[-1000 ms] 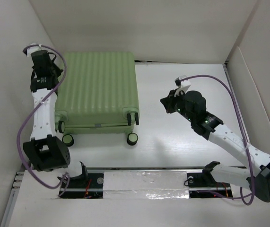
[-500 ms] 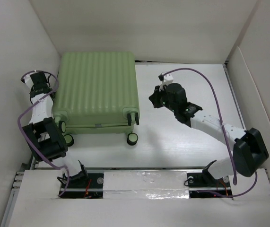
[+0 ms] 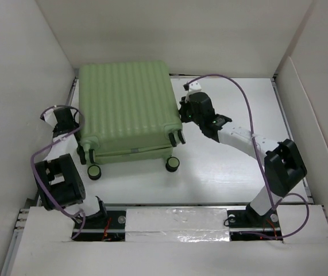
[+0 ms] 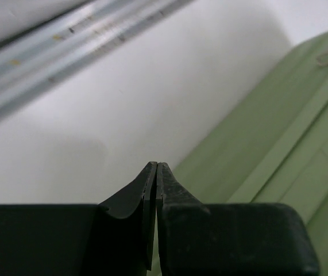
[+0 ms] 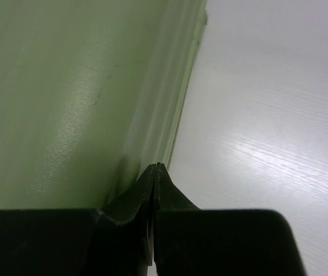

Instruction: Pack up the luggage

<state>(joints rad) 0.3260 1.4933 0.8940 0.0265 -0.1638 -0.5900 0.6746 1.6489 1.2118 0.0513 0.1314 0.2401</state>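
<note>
The luggage is a large light green ribbed suitcase lying closed on the white table, slightly turned, its wheels toward the near edge. My left gripper is shut and empty, low at the suitcase's left side; its wrist view shows the closed fingertips beside the green shell. My right gripper is shut and empty, pressed against the suitcase's right side; its wrist view shows the fingertips at the shell's side edge. The lining is hidden.
White walls enclose the table on the left, back and right. A metal rail runs along the left wall's foot. Bare table lies right of the suitcase.
The left arm folded down low beside the suitcase's left side. The right gripper moved left to the suitcase's right edge. The suitcase shifted right and rotated slightly.
</note>
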